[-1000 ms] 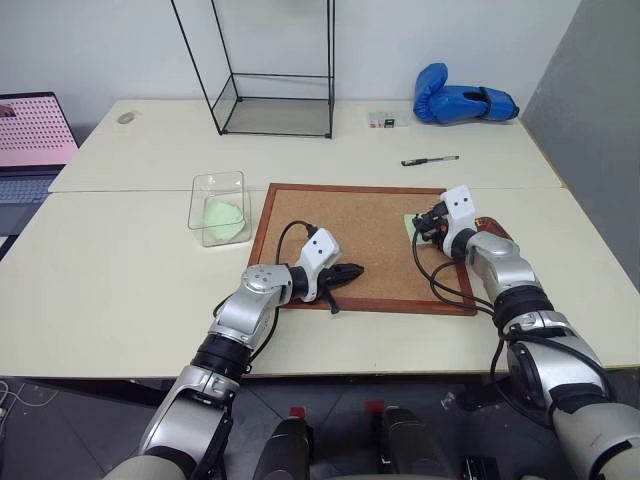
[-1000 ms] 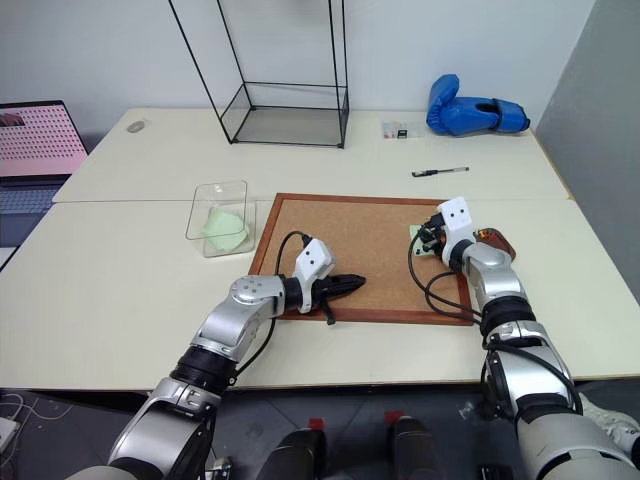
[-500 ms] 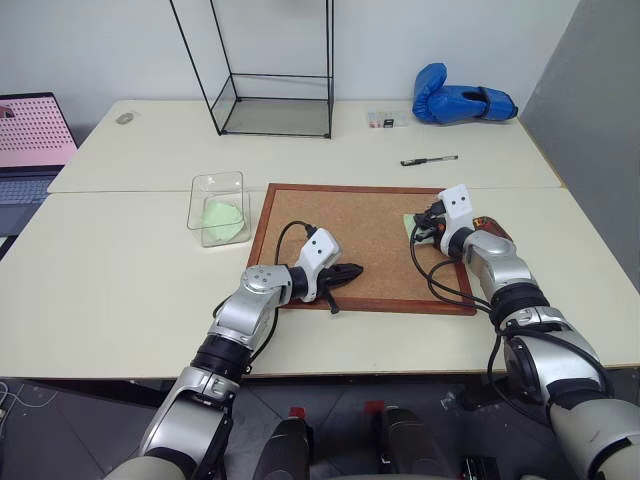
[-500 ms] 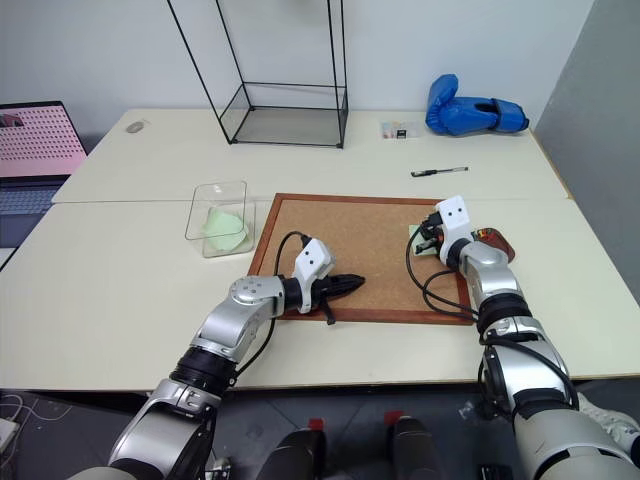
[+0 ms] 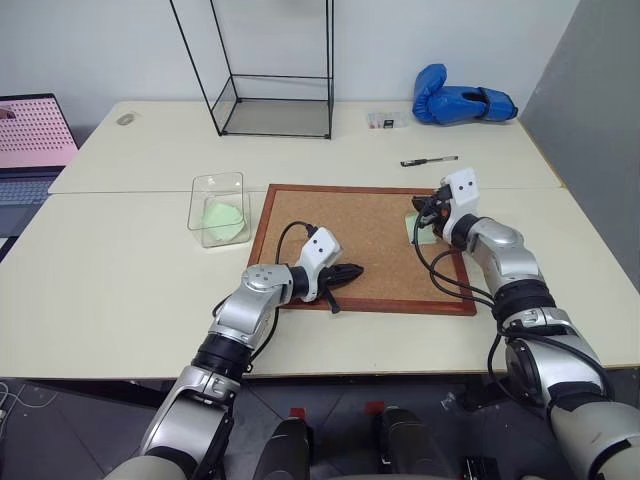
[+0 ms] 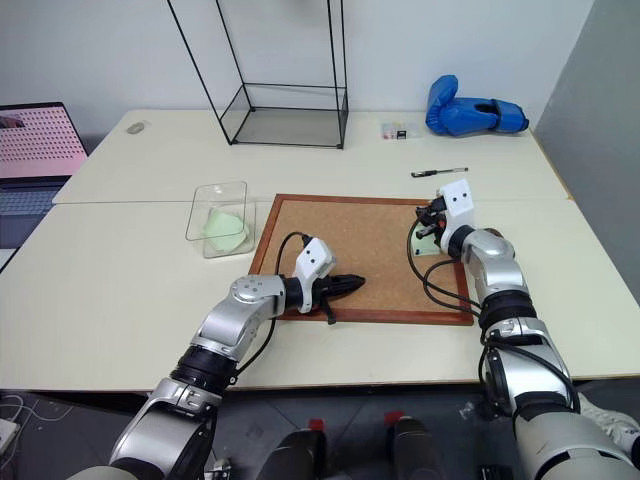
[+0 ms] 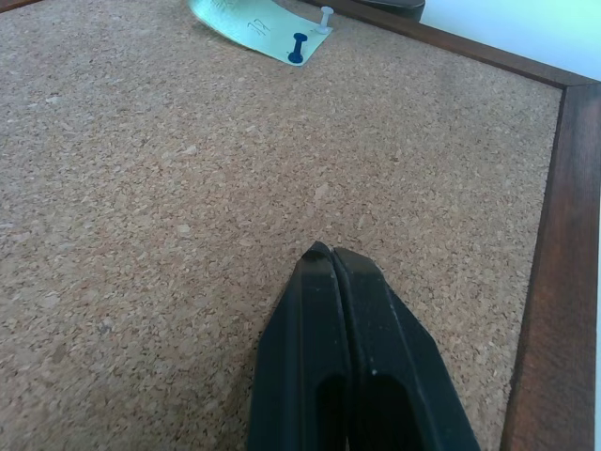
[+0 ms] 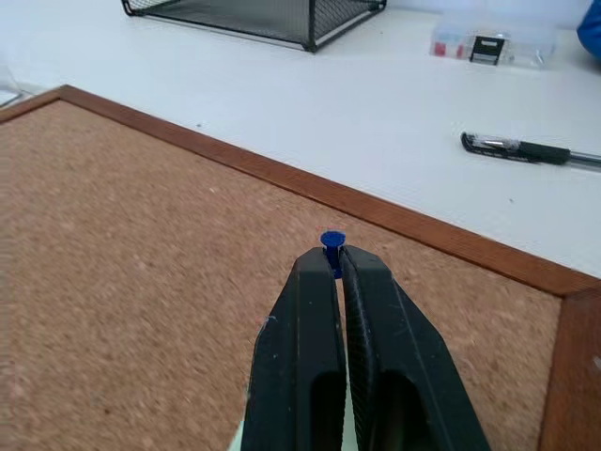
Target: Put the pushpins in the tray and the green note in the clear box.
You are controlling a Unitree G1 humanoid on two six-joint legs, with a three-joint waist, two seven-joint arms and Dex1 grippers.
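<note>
My right gripper point(image 8: 333, 258) is shut on a blue pushpin point(image 8: 331, 242) and hovers just above the corkboard point(image 5: 360, 245) near its right edge, over a pale green note point(image 5: 419, 230). In the left wrist view that green note point(image 7: 246, 17) lies on the cork with a blue pushpin point(image 7: 297, 47) and a white one point(image 7: 325, 16) standing in it. A dark rim, apparently the tray point(image 7: 390, 6), shows just past the board's frame. The clear box point(image 5: 219, 207), left of the board, holds another green note point(image 5: 223, 216). My left gripper point(image 5: 353, 270) rests shut and empty over the board's near edge.
A tall black wire-framed glass case point(image 5: 272, 100) stands at the back. A black pen point(image 5: 429, 160), a small clear case point(image 5: 388, 120) and a blue boxing glove point(image 5: 462, 103) lie beyond the board. A laptop point(image 5: 30, 140) sits at the far left.
My right gripper has shut on the blue pushpin and risen a little from the green note. The left arm has kept still.
</note>
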